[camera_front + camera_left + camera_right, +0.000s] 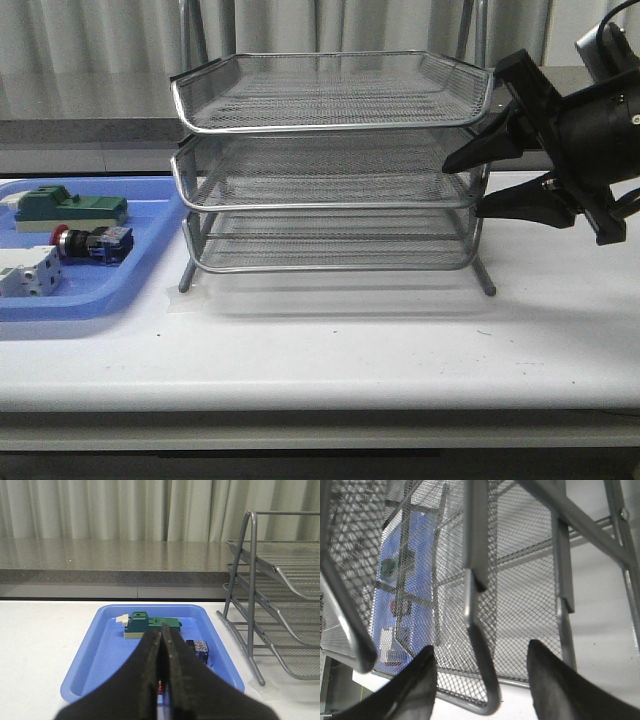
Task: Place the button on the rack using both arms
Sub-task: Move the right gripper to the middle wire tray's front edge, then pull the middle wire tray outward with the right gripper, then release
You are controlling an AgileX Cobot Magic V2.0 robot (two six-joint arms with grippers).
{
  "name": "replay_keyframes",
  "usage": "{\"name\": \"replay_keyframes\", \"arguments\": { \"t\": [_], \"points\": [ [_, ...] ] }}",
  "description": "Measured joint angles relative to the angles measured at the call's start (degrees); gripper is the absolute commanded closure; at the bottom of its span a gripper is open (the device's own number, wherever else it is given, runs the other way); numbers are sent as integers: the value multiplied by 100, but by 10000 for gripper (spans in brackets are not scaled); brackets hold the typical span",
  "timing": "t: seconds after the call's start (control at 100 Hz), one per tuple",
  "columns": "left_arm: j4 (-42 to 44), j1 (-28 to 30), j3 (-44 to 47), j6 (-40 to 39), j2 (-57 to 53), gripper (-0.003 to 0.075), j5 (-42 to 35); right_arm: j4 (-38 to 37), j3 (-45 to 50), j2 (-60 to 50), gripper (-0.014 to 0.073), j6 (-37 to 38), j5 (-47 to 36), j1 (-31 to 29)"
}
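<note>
The button (92, 242), with red cap and blue rear block, lies on its side in the blue tray (150, 270) at the left. The silver wire-mesh rack (330, 160) stands at the table's middle. My right gripper (468, 188) is open at the rack's right side, level with the middle tier. In the right wrist view its fingers (422, 680) straddle that tier's rim corner (482, 670) without touching it. My left gripper (161, 635) is shut and empty above the tray, hiding most of the button (198, 649). It does not show in the front view.
A green block (70, 208) lies at the back of the blue tray and a white block (28, 272) at its front left. The left wrist view shows the green block (150, 625) and the rack's legs (240, 630) beside the tray. Curtain and a grey ledge behind.
</note>
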Motion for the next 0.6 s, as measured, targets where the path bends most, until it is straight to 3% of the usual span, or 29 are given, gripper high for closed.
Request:
{"name": "replay_keyframes", "arguments": {
  "t": [0.2, 0.49, 0.6],
  "points": [
    [0, 0, 0, 0, 0, 740, 0, 2, -71, 222, 323, 0, 231, 0],
    [0, 0, 0, 0, 0, 740, 0, -11, -71, 233, 634, -55, 270, 0],
    [0, 0, 0, 0, 0, 740, 0, -11, -71, 233, 658, -81, 284, 0]
  ]
}}
